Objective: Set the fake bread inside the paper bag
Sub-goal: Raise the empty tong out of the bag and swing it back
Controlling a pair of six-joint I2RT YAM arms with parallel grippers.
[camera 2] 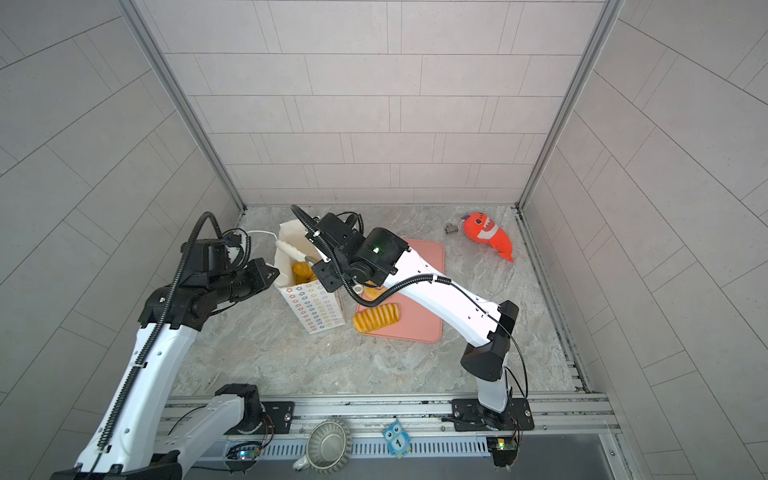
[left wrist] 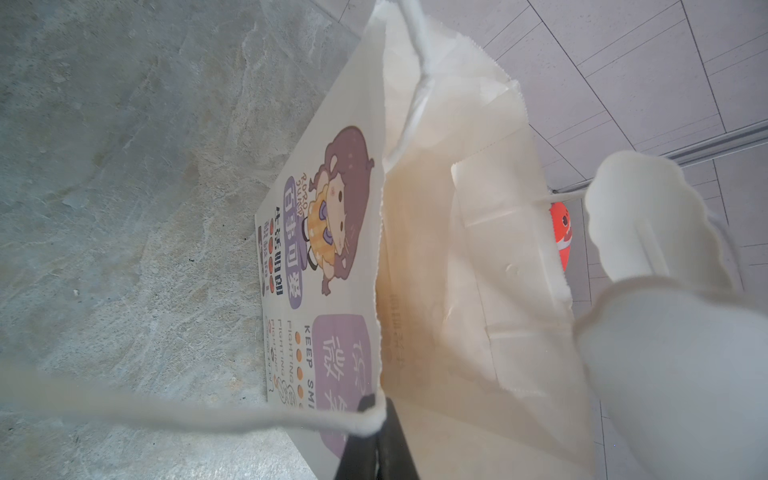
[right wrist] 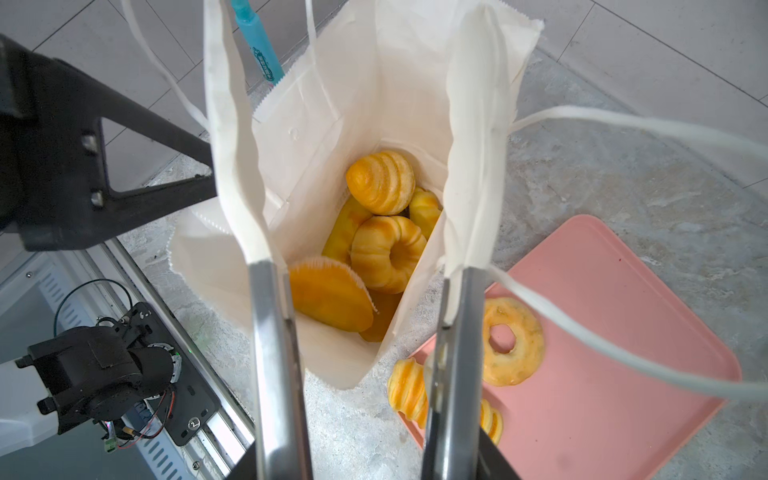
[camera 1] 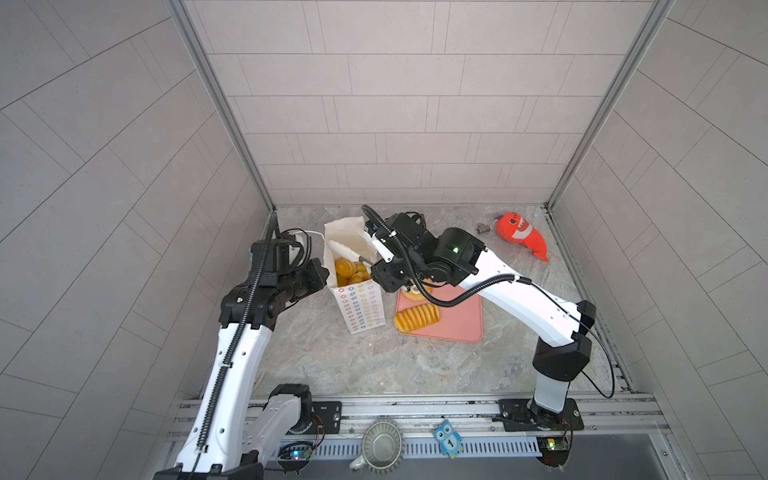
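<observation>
Now the paper bag [camera 1: 359,309] is seen standing upright and open-mouthed on the marbled table [camera 1: 374,365], its rim pinched between the closed jaws of the left gripper [left wrist: 376,415]. The right gripper [right wrist: 353,83] is held over the bag's mouth, its white-sleeved fingers [right wrist: 232,166] spread apart with nothing clasped between them. One finger is lowered inside the bag, while the other seems to lie along the opposite wall, though on which face cannot be told. Several pieces of fake bread [right wrist: 380,183] are piled at the bottom, among them a ridged ring [right wrist: 388,253]. Just beside the bag, a ring doughnut [right wrist: 513,340] and a ridged loaf [camera 1: 415,318] are left on the pink tray [camera 1: 457,328]. An orange plush fish [camera 1: 521,235] is lying well apart, at the table's far right corner
</observation>
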